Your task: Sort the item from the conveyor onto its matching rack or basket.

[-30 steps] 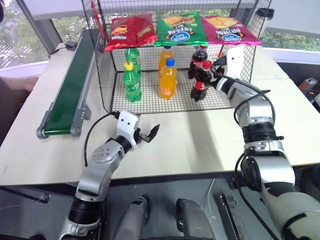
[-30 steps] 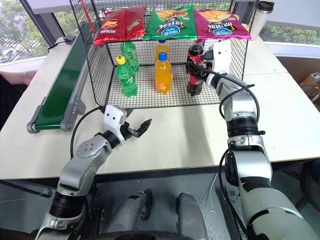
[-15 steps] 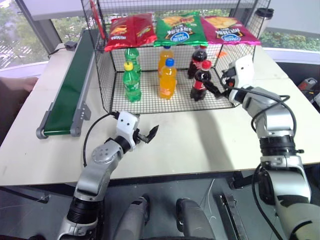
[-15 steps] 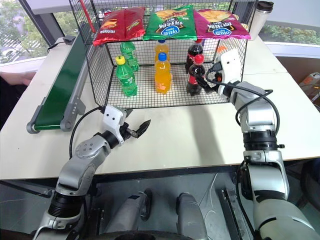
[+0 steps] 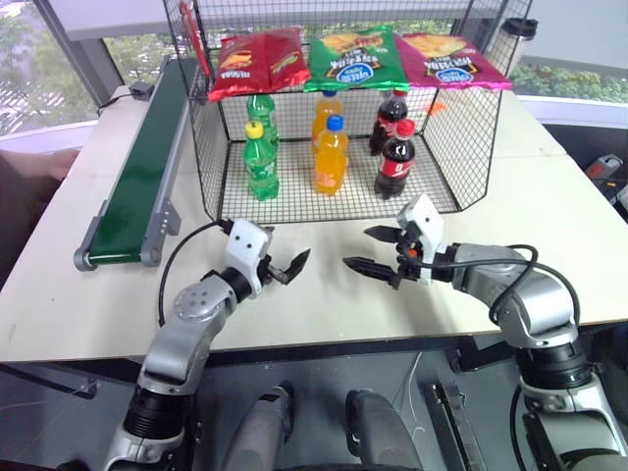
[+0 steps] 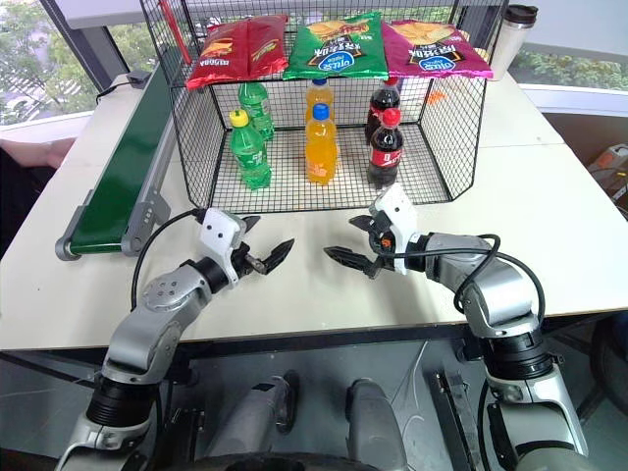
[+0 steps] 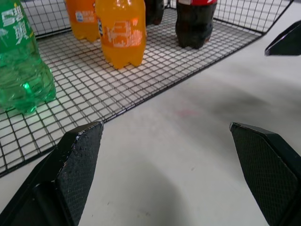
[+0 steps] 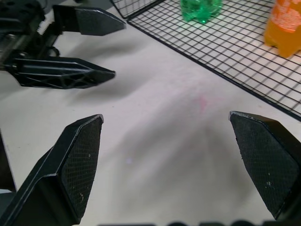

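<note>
The cola bottle point(image 5: 396, 157) with red cap and red label stands upright on the pale floor of the black wire-mesh basket point(image 5: 206, 162), at its right side, in front of a second cola bottle point(image 5: 389, 110). Nothing touches it. My right gripper point(image 5: 359, 247) hovers open over the table in front of the basket, pointing left. Facing it, my left gripper point(image 5: 287, 257) is open too, its fingers point(image 7: 77, 157) spread wide with nothing between them. The dark-green conveyor point(image 5: 137, 172) runs along the table's left side with a bare belt.
Green bottles point(image 5: 260, 157) and orange bottles point(image 5: 331, 152) stand in the basket's left and middle. Chip bags point(image 5: 353, 54) lie on the upper wire rail. A tumbler point(image 5: 515, 34) stands at the back right. A person's arm point(image 6: 29, 152) rests at the left edge.
My right gripper has let go of the cola bottle, left it standing in the basket, and pulled back and down to the table's front. The left gripper stayed put.
</note>
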